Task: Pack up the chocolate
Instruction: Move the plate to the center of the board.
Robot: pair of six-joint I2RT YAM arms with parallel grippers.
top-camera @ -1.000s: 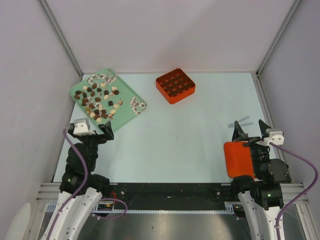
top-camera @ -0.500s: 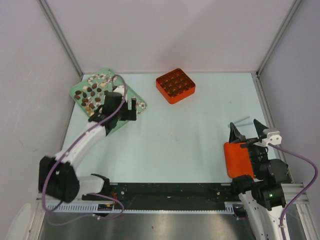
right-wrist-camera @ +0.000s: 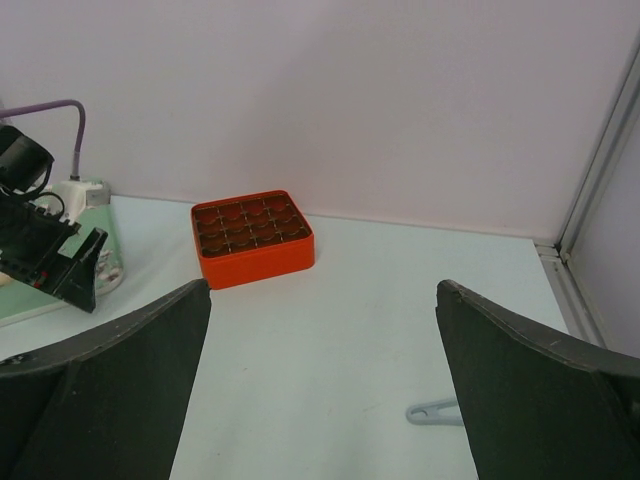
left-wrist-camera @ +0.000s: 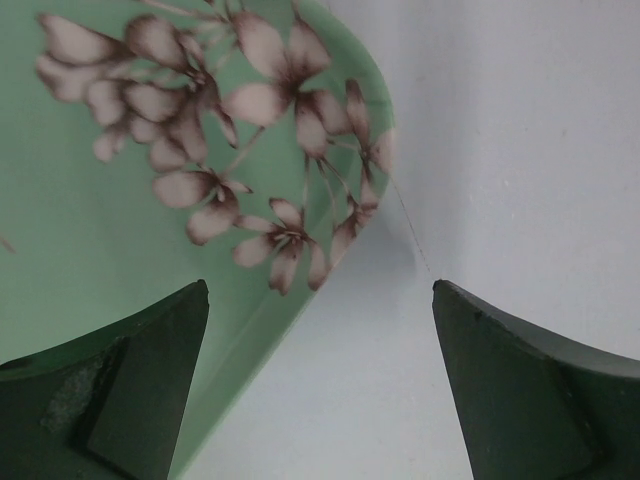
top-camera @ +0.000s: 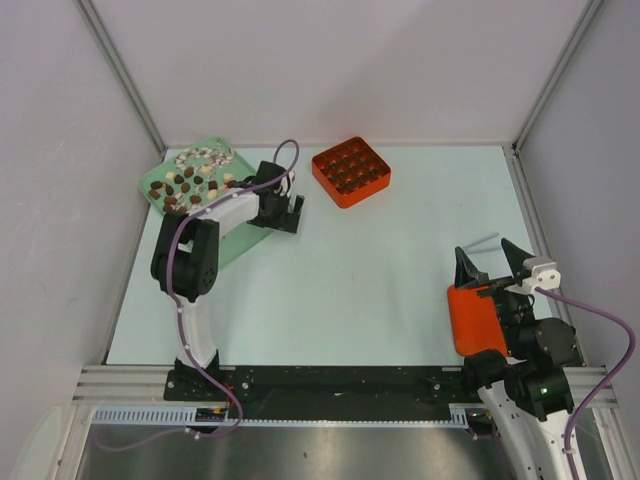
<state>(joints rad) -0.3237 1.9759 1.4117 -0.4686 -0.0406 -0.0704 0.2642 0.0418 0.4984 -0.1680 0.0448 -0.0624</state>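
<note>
The left gripper [top-camera: 284,211] hangs low over the right-hand corner of the green tray [top-camera: 232,243], its jaws spread about as wide as they go and holding nothing. In its own wrist view the two dark fingers [left-wrist-camera: 110,395] stand far apart, and between them I see the tray's flowered corner [left-wrist-camera: 90,260] and the pale table [left-wrist-camera: 500,150] just past the rim. The chocolate [top-camera: 192,181] lies loose on that tray, slightly ahead of this gripper and off to its left, up toward the tray's far end: mostly dark brown bits with some cream ones among them. The orange box [top-camera: 350,171] sits just ahead and to the right of the left gripper, apart from the tray; I cannot make out whether its cells hold anything. The right gripper [top-camera: 492,262] is held high at the near right of the table, likewise wide open and empty, looking across at the box [right-wrist-camera: 252,238] well ahead of it. A grey clip [right-wrist-camera: 435,410] lies just beyond its fingertips, and a flat orange panel [top-camera: 472,318] rests beneath and behind its left finger.
</note>
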